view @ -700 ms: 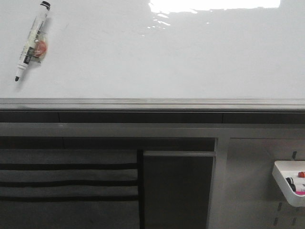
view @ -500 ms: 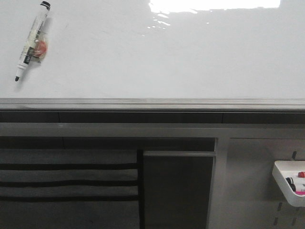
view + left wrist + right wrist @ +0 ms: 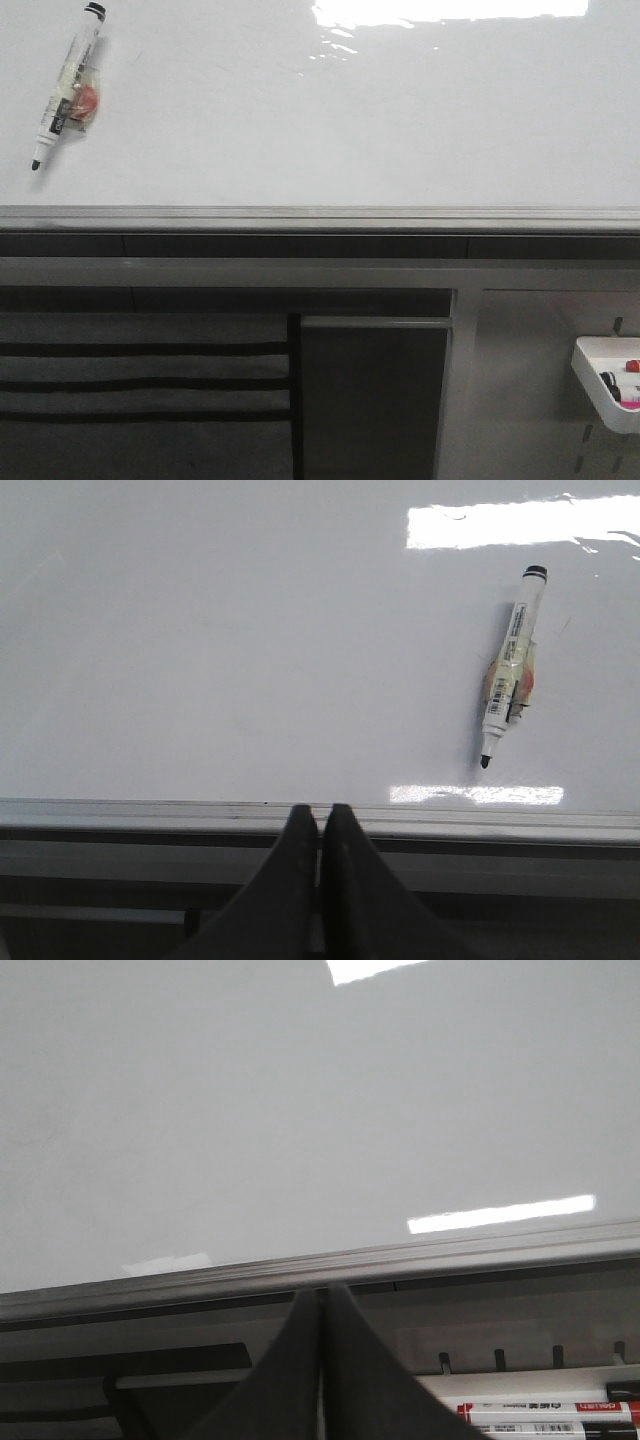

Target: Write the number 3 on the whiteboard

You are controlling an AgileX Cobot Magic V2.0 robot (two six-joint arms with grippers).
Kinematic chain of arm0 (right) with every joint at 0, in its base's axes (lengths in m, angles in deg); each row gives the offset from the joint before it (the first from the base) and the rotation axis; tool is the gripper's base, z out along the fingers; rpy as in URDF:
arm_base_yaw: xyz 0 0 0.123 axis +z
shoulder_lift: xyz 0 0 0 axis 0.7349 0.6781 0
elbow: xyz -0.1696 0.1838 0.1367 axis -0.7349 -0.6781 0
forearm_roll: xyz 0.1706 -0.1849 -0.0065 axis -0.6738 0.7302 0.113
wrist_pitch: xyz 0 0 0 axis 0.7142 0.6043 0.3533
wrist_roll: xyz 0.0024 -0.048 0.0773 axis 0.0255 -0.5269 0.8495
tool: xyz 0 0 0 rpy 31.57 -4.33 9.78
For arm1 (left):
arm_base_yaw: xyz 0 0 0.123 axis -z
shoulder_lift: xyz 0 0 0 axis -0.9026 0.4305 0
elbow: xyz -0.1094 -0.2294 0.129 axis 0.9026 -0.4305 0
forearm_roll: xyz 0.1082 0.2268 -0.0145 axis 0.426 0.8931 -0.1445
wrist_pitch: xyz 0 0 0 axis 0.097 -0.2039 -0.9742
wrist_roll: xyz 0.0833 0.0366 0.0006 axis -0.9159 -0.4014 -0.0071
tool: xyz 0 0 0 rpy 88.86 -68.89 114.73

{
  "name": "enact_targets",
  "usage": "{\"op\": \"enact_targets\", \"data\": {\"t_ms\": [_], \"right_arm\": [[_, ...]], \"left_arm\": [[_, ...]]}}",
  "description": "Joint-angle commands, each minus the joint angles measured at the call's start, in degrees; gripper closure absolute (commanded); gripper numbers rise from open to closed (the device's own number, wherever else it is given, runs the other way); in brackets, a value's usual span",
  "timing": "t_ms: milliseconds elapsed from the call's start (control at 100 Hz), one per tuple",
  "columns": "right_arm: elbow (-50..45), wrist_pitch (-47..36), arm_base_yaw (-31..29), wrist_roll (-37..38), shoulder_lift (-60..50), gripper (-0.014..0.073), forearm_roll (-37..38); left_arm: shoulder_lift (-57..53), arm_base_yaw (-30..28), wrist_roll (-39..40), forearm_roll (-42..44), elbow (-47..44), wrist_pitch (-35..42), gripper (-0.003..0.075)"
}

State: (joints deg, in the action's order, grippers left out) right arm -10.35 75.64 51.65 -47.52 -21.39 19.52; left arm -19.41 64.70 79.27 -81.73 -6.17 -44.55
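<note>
The whiteboard (image 3: 330, 110) is seen upright and glossy, its surface blank, with bright glare along the upper edge and a grey metal rail (image 3: 320, 216) along the lower one; no drawn digit is visible on it. An uncapped marker (image 3: 66, 85) is stuck to the board's upper left corner in the front view, its black tip turned toward the rail, a reddish patch on its barrel. The left gripper (image 3: 320, 825) is shown with its dark fingers pressed together and nothing held, poised just off the rail and well apart from the marker (image 3: 510, 680). The right gripper (image 3: 320, 1305) is likewise clenched and empty near the rail. A white tray (image 3: 608, 383) of markers is hung on the grey slotted panel (image 3: 530, 400) at lower right
</note>
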Motion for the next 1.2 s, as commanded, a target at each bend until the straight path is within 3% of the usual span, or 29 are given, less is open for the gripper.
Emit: {"op": "enact_targets", "data": {"t_ms": [0, 160, 700, 800, 990, 1189], "right_arm": [[-1.3, -6.5, -0.3, -0.6, -1.2, 0.0668, 3.2], [-1.3, -6.2, -0.3, -0.6, -1.2, 0.0668, 9.2], [2.1, -4.3, -0.3, -0.5, -1.2, 0.0668, 6.3], [7.3, 1.4, -0.3, -0.5, -0.6, 0.0668, 6.2], [19.4, 11.8, -0.3, -0.5, 4.4, 0.0668, 6.4], [29.0, 18.4, -0.3, -2.1, 12.4, 0.0668, 8.3]], "left_arm": [[-1.8, -0.1, 0.4, -0.1, -0.2, 4.7, 0.0738], [-1.8, -0.1, 0.4, -0.1, -0.2, 4.7, 0.0738], [-1.8, 0.1, 0.4, -2.1, 2.9, 7.2, 0.0738], [-1.6, 0.1, 0.4, -3.6, 8.3, 2.6, 0.0738], [3.7, 0.1, 0.4, -3.6, 22.5, -14.5, 0.0738], [12.4, 0.1, -2.7, -2.4, 32.6, -20.8, 0.0738]]}}
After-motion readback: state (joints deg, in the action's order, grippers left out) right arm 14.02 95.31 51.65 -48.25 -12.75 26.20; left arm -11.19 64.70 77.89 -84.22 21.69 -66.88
